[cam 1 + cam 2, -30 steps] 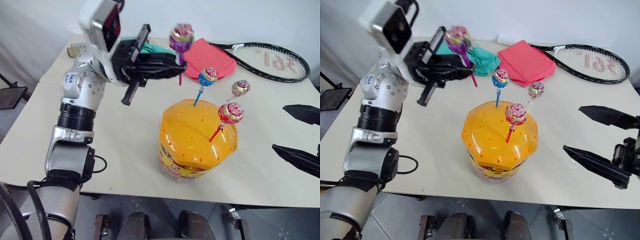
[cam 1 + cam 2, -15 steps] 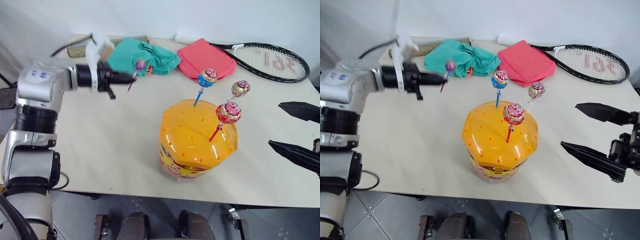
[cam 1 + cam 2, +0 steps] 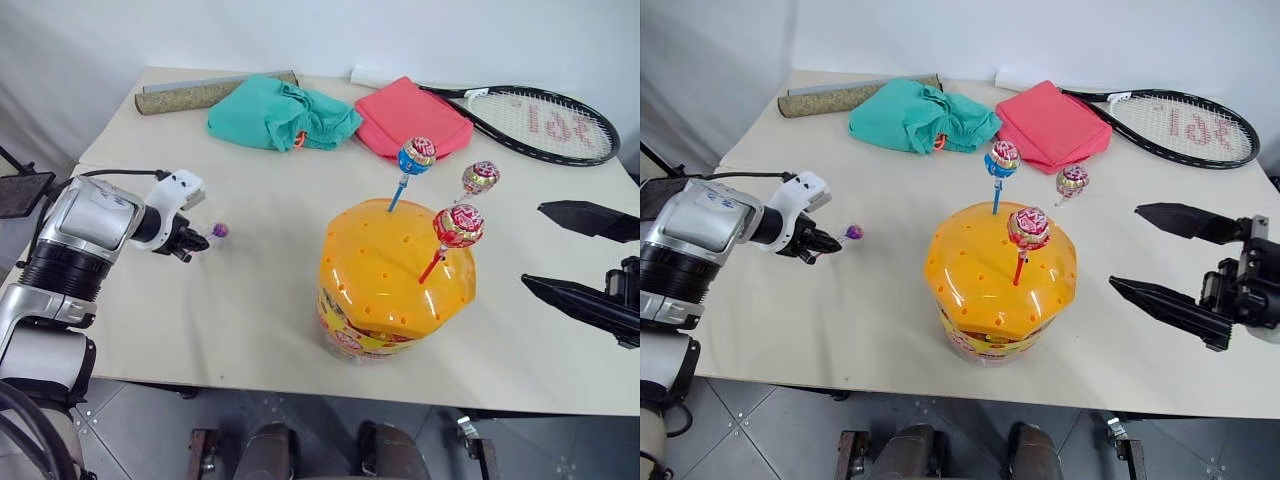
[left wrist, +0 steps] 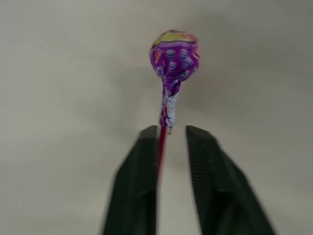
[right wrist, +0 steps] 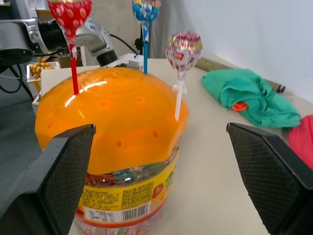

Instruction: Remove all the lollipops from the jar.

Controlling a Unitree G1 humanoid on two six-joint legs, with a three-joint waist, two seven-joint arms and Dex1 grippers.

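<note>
- Left hand (image 3: 203, 238), mid-left of frame, low over the matte beige worktop (image 3: 250, 290). Two ribbed black fingers (image 4: 134, 186) stand narrowly parted. The thin red stick of the purple lollipop (image 4: 174, 54) lies in the gap against one finger; cannot tell whether it is gripped. Its crinkled foil head shows just past the fingertips.
- Upper left: a speckled rolled tube (image 3: 215, 92) along the far edge, beside it a crumpled teal cloth (image 3: 282, 113).
- Centre: the jar (image 3: 392, 280), a clear plastic tub with a glossy domed orange lid pierced by small holes and a printed label band. It stands upright near the front edge of the worktop.
- Three lollipops stand in the lid: a blue lollipop (image 3: 416, 156) on a blue stick, a red lollipop (image 3: 459, 226) on a red stick, and a pink-red lollipop (image 3: 481, 177) on a pale stick toward the rear.
- Upper centre: a folded pink-red cloth (image 3: 412, 118), flat and soft-edged.
- Upper right: a black-framed racket (image 3: 540, 122), strings marked in red.
- Right edge: right hand (image 3: 580, 255), its flat, tapered black fingers spread wide and holding nothing, beside the jar but apart from it.
</note>
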